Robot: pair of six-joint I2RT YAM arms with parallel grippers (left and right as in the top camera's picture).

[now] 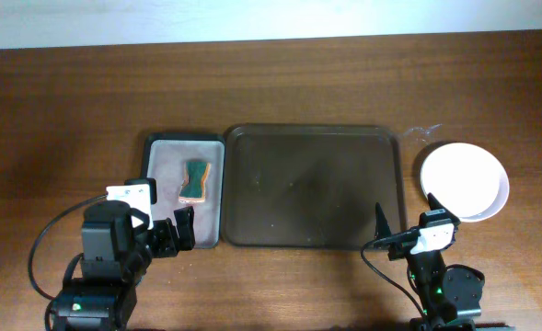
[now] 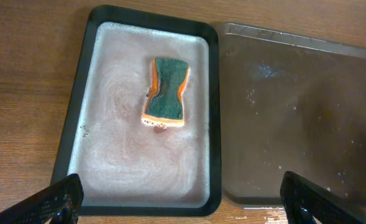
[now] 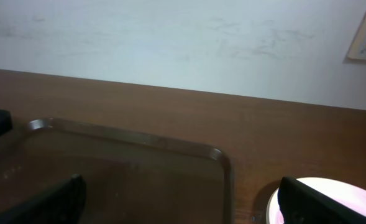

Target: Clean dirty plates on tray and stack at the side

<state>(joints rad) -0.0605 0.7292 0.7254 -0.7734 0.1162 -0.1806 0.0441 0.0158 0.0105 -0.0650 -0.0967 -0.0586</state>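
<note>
Gaping wide at the table's near edge, the black two-finger left claw [image 1: 178,227] and right claw [image 1: 405,219] grip nothing. Beyond them, mid-table, lies the large dark brown rectangular tray [image 1: 317,130]. A round white shallow plate [image 1: 464,179] sits just beside its right rim, toward the table's right edge.

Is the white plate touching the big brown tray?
Apart. The overhead view shows a strip of bare table between the white plate and the right rim of the brown tray; the right wrist view shows that gap too.
</note>
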